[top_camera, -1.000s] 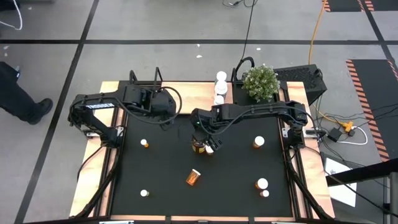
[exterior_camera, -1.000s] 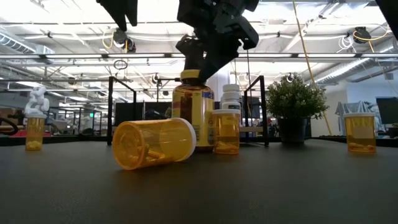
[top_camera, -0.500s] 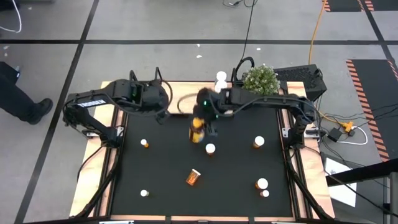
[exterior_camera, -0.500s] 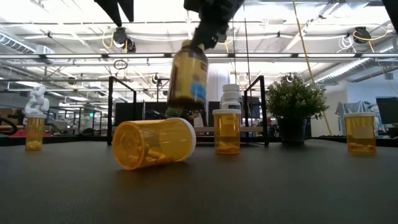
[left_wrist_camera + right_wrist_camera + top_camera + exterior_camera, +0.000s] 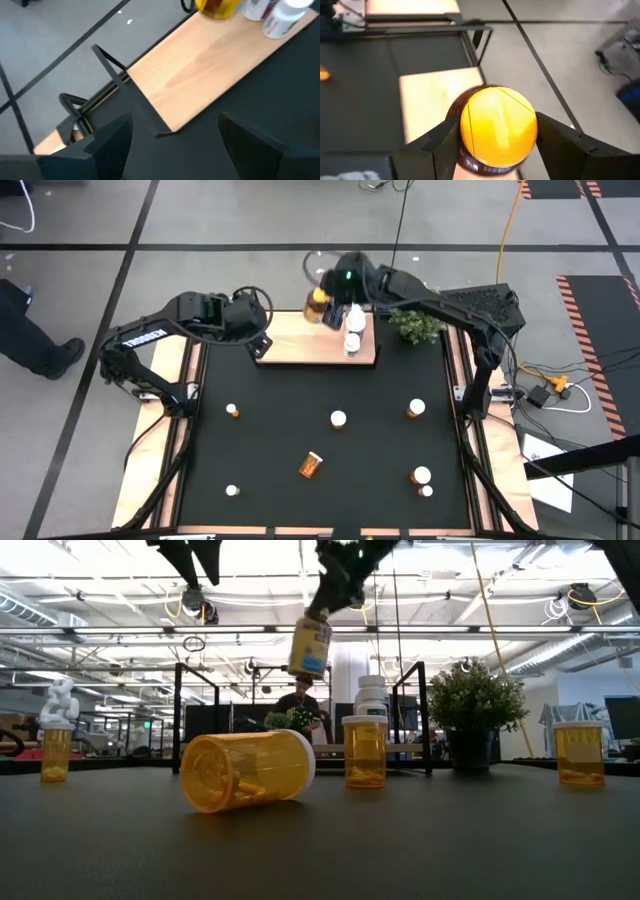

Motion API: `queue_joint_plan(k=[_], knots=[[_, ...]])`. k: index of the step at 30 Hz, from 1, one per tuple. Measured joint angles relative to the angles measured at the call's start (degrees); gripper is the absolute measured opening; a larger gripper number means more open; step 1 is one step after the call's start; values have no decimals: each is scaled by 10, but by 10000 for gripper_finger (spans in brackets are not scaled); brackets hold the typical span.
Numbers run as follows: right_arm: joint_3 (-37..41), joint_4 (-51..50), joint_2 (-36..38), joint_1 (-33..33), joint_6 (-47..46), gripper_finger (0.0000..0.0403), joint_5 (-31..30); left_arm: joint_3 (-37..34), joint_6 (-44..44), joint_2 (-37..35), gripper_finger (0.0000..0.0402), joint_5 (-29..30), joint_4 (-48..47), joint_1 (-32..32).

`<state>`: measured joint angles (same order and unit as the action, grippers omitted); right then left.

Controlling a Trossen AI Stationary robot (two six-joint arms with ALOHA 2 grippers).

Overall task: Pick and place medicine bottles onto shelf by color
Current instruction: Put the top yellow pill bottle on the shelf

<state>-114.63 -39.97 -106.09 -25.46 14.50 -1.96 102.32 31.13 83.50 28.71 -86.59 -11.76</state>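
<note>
The black mat is the largest thing here, matte and flat; along its far edge lies the shelf, a pale smooth wood board with thin black metal posts at its corners. The step in hand, as I judge it, is the carry of the big jar to the shelf; the right gripper clasps it by the yellow lid, one dark finger on each side of the lid, and the amber body hangs below the fingers, in the air over the shelf's far edge, tilted a little in the low view. Just beside those fingers stand three white bottles on the board, glossy plastic cylinders. The next move calls for lowering the jar upright onto bare wood, on the side of the fingers away from the white bottles, so amber stays apart from white; a careless descent could knock them. The left gripper hangs with its fingers spread and nothing between them, over the shelf's near corner post. Small amber bottles with white caps, translucent and round, lie scattered on the mat well apart from both grippers; one lies on its side.
</note>
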Motion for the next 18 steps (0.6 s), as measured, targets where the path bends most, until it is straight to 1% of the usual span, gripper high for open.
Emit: queue_joint_plan(k=[2,5,8,11,13,18], knots=[[0,21,-12,-30,10,223,30,0,-23,0,294,0,9,-12],[0,42,-38,-60,10,223,40,0,-61,0,294,-1,34,-31],[0,38,-68,-75,-4,223,36,0,-84,0,294,-1,57,-49],[2,32,-87,-76,-20,223,18,0,-103,0,294,-4,68,-65],[1,35,-91,-75,-26,223,6,0,-108,0,294,-10,67,-74],[11,38,-91,-80,-39,223,5,0,-121,0,294,-15,68,-82]])
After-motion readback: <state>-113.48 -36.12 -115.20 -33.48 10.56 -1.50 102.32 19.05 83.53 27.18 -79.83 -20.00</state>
